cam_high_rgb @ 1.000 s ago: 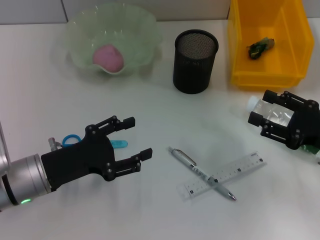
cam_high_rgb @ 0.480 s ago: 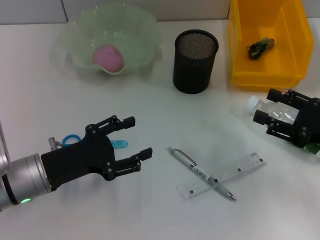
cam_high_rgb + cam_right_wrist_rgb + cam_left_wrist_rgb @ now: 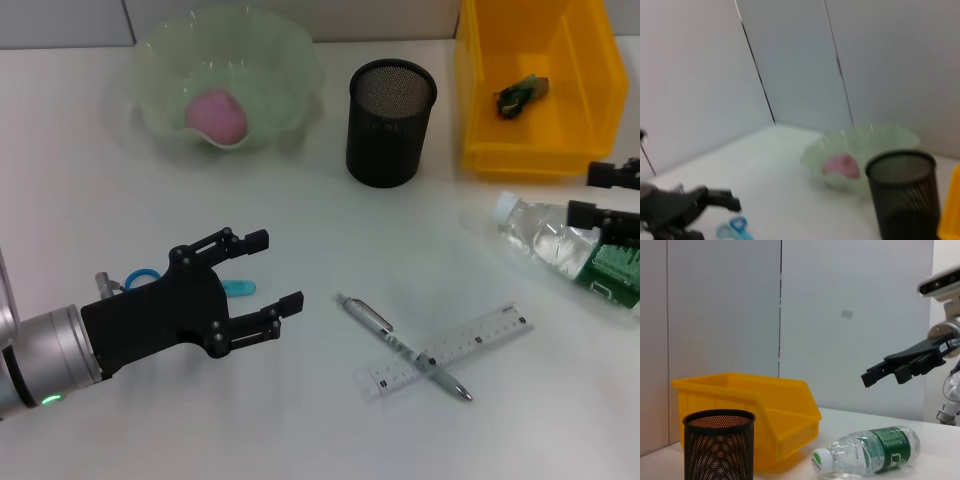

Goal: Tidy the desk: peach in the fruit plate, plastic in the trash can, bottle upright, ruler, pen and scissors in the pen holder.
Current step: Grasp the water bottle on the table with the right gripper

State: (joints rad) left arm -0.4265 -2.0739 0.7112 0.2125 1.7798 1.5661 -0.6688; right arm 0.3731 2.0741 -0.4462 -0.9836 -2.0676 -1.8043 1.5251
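Note:
The clear bottle [image 3: 555,238] with a green label lies on its side at the right, also in the left wrist view [image 3: 870,456]. My right gripper [image 3: 588,192] is open and empty, raised above the bottle's label end at the right edge; the left wrist view shows it [image 3: 897,365] in the air. My left gripper [image 3: 275,270] is open and empty at the front left, over the blue scissors [image 3: 145,278]. The pen [image 3: 400,345] lies crossed over the ruler [image 3: 455,350]. The peach [image 3: 217,113] sits in the green plate [image 3: 160,60]. The black mesh pen holder [image 3: 390,120] stands at the back centre.
The yellow bin [image 3: 535,160] at the back right holds a crumpled piece of plastic [image 3: 522,93]. The right wrist view shows the plate [image 3: 875,137], the pen holder [image 3: 902,195] and the scissors [image 3: 732,229] beside my left gripper [image 3: 690,205].
My right gripper has drawn back to the right and upward off the bottle. The bottle stays lying on its side. My left arm has not moved.

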